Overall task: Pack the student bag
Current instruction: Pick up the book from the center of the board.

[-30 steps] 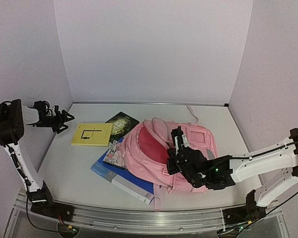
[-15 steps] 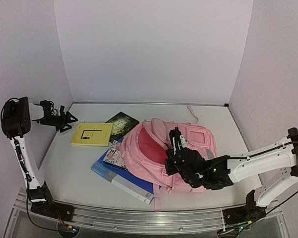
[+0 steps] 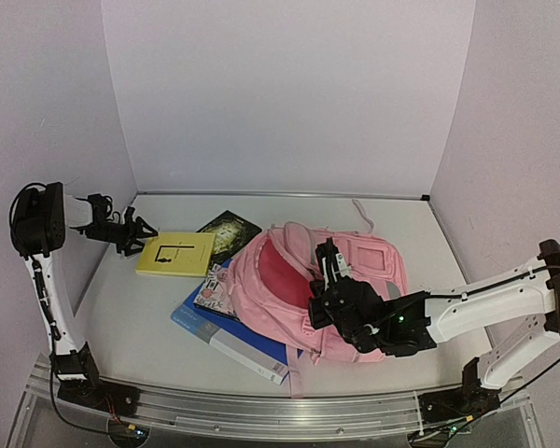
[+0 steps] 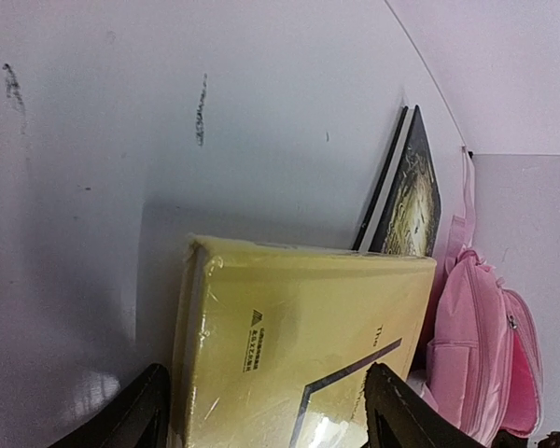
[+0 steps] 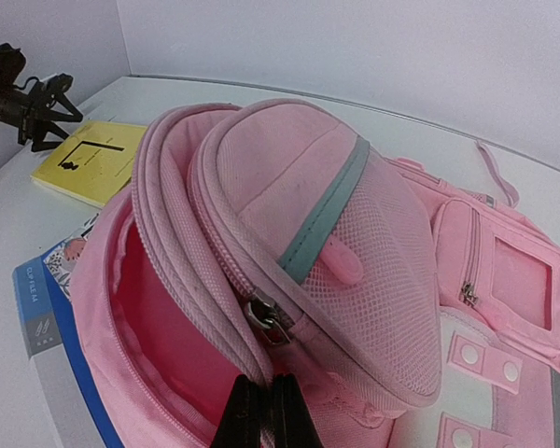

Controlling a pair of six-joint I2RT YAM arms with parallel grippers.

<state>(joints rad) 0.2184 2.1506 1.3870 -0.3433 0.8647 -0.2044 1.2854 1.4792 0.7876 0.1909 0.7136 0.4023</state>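
**Bag mouth pinched open, left claw over yellow book**

The pink bag (image 3: 355,271) lay on the table (image 3: 131,317), a little toward 3 o'clock from the middle. Its open mouth faced 9 o'clock and showed a darker pink lining. Its 8 o'clock corner rested on a blue book (image 3: 226,338), and a patterned booklet (image 3: 213,295) lay on that book, tucked against the bag.

The right claw (image 5: 266,383) was closed tight, its two fingers pressed together on the fabric edge of the bag's mouth, just below a zip pull (image 5: 261,315). The front pocket, with its mesh panel and grey stripe, bulged above the fingers.

At 10 o'clock from the bag lay a yellow book (image 3: 175,253). A dark book (image 3: 229,231) lay just beside it at 2 o'clock, its corner under the yellow one. The left claw (image 3: 140,235) hung at the yellow book's 9 o'clock end with its fingers (image 4: 131,415) spread wide. The book's cover showed between them in the wrist view. The claw held nothing, and whether the fingers touched the book could not be told.
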